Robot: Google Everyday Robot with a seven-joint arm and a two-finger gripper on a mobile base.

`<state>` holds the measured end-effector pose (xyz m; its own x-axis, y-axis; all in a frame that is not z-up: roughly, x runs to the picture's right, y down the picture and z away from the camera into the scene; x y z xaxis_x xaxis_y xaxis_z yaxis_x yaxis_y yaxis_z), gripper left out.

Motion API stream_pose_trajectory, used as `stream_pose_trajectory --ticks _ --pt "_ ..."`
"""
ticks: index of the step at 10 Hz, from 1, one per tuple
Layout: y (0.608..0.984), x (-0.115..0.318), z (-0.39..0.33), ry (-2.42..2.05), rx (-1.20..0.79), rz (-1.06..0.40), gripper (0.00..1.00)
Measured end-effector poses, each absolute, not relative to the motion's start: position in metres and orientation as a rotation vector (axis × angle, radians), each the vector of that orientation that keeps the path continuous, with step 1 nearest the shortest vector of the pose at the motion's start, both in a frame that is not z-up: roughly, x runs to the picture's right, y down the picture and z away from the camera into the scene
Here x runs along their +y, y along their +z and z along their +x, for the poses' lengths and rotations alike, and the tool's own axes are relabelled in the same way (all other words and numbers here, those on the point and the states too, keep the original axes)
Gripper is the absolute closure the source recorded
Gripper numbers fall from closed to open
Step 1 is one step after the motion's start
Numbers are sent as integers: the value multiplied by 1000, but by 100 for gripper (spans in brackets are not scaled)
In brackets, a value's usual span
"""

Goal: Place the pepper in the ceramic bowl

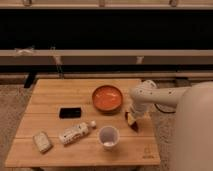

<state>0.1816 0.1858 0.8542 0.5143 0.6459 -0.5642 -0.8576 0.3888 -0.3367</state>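
Wooden table point(50, 95): I see my gripper point(132, 118) at four o'clock from the ceramic bowl point(107, 97), at the pepper point(134, 125); grip state I cannot tell.

A single camera looks down from above and fairly near, facing the table point(55, 95) — the end effector point(132, 120) hangs right of centre, most tabletop to its left.
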Motion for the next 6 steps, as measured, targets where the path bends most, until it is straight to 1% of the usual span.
stream_pose_trajectory --ticks 2,3,4,5,6 --pt "853 187 181 980 374 -661 77" --pt "852 188 182 982 378 -668 90" --pt "851 187 182 986 379 -669 97" --pt "848 181 183 991 376 -667 100" --pt "844 171 185 995 372 -668 100"
